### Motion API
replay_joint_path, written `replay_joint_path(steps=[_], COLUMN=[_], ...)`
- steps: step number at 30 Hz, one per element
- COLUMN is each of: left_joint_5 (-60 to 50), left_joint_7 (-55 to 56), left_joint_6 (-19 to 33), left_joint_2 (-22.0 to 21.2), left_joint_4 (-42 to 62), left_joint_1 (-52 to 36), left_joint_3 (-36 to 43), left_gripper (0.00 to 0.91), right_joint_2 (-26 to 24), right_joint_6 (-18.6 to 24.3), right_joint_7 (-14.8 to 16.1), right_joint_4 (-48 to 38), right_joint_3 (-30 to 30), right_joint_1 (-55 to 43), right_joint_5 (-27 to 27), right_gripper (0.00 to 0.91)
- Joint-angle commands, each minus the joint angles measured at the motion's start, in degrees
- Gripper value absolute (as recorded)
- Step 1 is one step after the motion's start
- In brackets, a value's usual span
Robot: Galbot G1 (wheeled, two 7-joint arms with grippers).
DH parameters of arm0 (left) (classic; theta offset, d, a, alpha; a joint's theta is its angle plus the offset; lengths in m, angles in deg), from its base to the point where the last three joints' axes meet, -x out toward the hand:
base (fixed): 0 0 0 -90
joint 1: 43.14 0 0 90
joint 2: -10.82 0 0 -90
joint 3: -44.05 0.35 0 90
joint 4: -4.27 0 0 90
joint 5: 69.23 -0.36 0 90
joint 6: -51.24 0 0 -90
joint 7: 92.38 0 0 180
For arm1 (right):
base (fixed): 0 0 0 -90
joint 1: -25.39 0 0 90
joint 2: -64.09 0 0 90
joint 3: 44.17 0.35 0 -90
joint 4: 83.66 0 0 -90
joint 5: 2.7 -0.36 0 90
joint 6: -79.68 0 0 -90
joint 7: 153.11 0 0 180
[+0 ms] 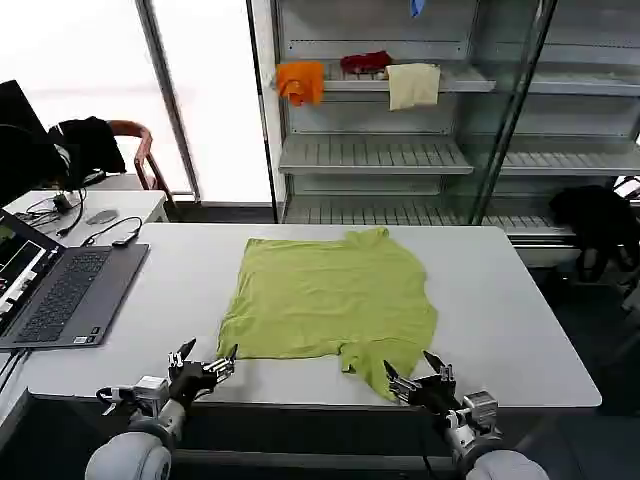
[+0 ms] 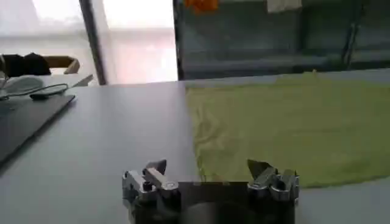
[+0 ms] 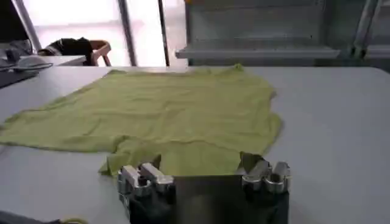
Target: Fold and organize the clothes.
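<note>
A lime yellow-green T-shirt [image 1: 330, 295] lies spread flat on the white table [image 1: 500, 300], one sleeve reaching toward the front edge. My left gripper [image 1: 207, 358] hovers open at the front edge, just off the shirt's near left corner. My right gripper [image 1: 418, 376] stands open at the front edge, right beside the near sleeve. The left wrist view has the left gripper [image 2: 208, 166] with its jaws wide apart before the shirt [image 2: 292, 128]. In the right wrist view the right gripper [image 3: 201, 161] is open just short of the sleeve [image 3: 170, 159].
An open laptop [image 1: 55, 290] with cables sits on the table's left side. Behind the table stands a metal shelf rack [image 1: 400, 150] with orange, red and cream cloths. A chair [image 1: 135, 150] with black garments is at the back left.
</note>
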Motion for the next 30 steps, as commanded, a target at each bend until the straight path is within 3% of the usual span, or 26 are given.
replay_joint_path(steps=[1,2,3,5,6,7,10,30], left_joint_5=[-0.5,-0.52,-0.53,-0.51,-0.46,-0.43,-0.57,-1.15], left_joint_7=[0.05,0.06,0.07,0.06,0.05,0.02,-0.03,-1.88], left_joint_6=[0.03,0.03,0.03,0.03,0.03,0.02,0.03,0.49], left_joint_2=[-0.03,-0.04,-0.04,-0.06,-0.06,-0.06,-0.05,-0.15], left_joint_4=[0.6,0.74,0.83,1.22,1.31,1.42,1.98,1.2], left_joint_1=[0.34,0.3,0.25,0.1,0.05,-0.02,-0.21,-0.33], left_joint_3=[0.03,0.04,0.05,0.03,0.01,0.02,0.1,0.24], left_gripper=[0.796,0.766,0.665,0.443,0.383,0.222,0.04,0.01], right_joint_2=[0.17,0.27,0.34,0.38,0.4,0.41,0.57,0.65], right_joint_6=[-0.17,-0.17,-0.16,-0.16,-0.15,-0.15,-0.16,-0.12], right_joint_7=[0.01,0.12,0.22,0.42,0.55,0.64,0.99,1.72], right_joint_4=[-0.57,-0.69,-0.83,-1.03,-1.13,-1.18,-1.26,-1.66], right_joint_3=[-0.31,-0.38,-0.49,-0.63,-0.7,-0.73,-0.81,-0.57], right_joint_1=[0.69,0.62,0.55,0.33,0.23,0.15,-0.2,-0.45], right_joint_5=[0.36,0.61,0.8,1.07,1.18,1.21,1.38,0.85], right_gripper=[0.574,0.484,0.312,0.151,0.121,0.081,0.02,0.0])
